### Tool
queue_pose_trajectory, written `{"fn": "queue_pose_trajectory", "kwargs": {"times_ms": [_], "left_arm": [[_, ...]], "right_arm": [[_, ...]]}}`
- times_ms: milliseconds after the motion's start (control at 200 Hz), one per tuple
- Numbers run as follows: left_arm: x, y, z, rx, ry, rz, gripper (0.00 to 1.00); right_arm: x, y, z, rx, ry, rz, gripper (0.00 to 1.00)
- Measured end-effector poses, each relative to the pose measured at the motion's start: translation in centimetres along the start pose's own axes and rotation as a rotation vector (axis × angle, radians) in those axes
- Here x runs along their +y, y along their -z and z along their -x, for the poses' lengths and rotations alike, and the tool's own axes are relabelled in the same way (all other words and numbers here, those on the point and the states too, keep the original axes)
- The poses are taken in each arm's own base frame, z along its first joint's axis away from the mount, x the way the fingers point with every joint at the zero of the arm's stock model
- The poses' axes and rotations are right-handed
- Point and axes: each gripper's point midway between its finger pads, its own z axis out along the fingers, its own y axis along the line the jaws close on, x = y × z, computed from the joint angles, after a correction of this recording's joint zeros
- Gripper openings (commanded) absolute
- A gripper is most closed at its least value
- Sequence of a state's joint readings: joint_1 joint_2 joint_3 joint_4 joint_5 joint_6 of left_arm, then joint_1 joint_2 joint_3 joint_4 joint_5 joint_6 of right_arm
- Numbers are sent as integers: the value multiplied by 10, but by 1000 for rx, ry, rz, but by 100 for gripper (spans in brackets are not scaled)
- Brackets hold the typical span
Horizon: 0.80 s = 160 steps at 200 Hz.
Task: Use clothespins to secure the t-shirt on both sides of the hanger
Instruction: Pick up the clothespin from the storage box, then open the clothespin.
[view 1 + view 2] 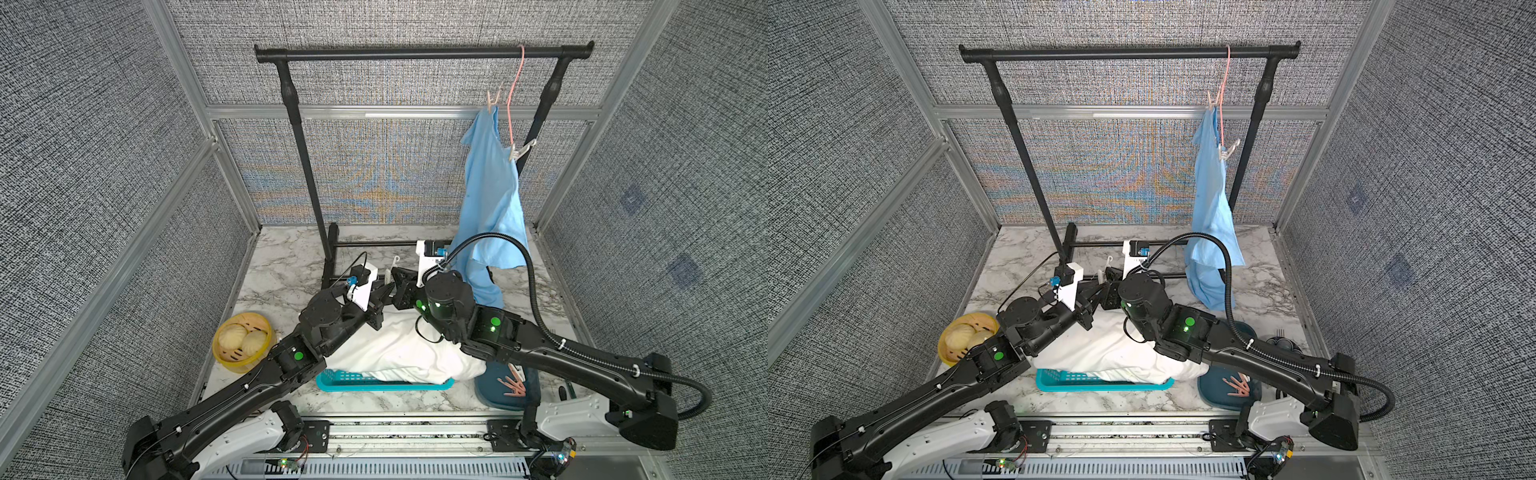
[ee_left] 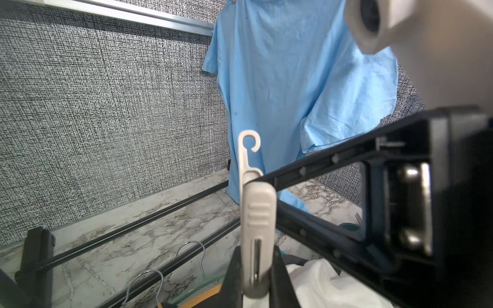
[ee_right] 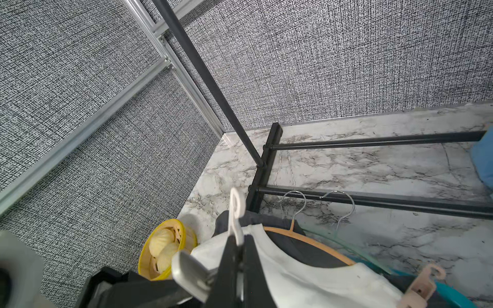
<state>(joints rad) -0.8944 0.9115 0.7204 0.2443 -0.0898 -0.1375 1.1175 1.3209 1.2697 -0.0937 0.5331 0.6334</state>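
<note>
A white clothespin [image 2: 257, 213] with a hook end is held between both grippers above the middle of the table. My left gripper [image 2: 257, 256] is shut on its body. The right gripper [image 3: 238, 240] is shut on its thin hook end [image 3: 236, 210]. In both top views the grippers [image 1: 388, 289] [image 1: 1100, 286] meet tip to tip. A blue t-shirt [image 1: 490, 199] hangs from a pink hanger [image 1: 513, 95] on the rack, with a clothespin [image 1: 493, 99] on one shoulder and another [image 1: 519, 151] on the far one. A white t-shirt [image 3: 306, 272] lies on a wooden hanger [image 3: 306, 234] under the arms.
Salmon-pink clothespins [image 1: 513, 384] lie in a dark blue tray [image 1: 490, 388] at the front right. A teal basket [image 1: 353, 380] sits under the white shirt. A yellow steamer basket [image 1: 243, 340] stands front left. The black rack [image 1: 415, 53] spans the back, its base bars [image 3: 373, 141] on the table.
</note>
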Motion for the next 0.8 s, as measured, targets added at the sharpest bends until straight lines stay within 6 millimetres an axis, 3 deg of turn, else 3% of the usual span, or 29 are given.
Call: {"fn": "queue_pose_trajectory", "kwargs": {"times_ms": [110,220,255,300,395,595,801], "left_arm": [[-1,1,12,-26,-19,-1,3],[-5,6,23,-56,-46,-16,0],[-4,8,25,-60,-53,-11,0],[1,12,27,-57,-59,12,0],[2,23,42,-83,-88,19,0],[-1,41,57,-90,-230,8,0],[-11,49,66,-64,-406,-41,0]], "right_arm": [[5,4,10,-7,5,23,3],[5,16,21,-5,20,57,25],[2,20,26,-11,31,59,42],[-5,30,35,-22,50,60,56],[-15,54,50,-45,116,90,73],[-5,95,71,-73,244,209,82],[22,93,63,-18,291,335,86]]}}
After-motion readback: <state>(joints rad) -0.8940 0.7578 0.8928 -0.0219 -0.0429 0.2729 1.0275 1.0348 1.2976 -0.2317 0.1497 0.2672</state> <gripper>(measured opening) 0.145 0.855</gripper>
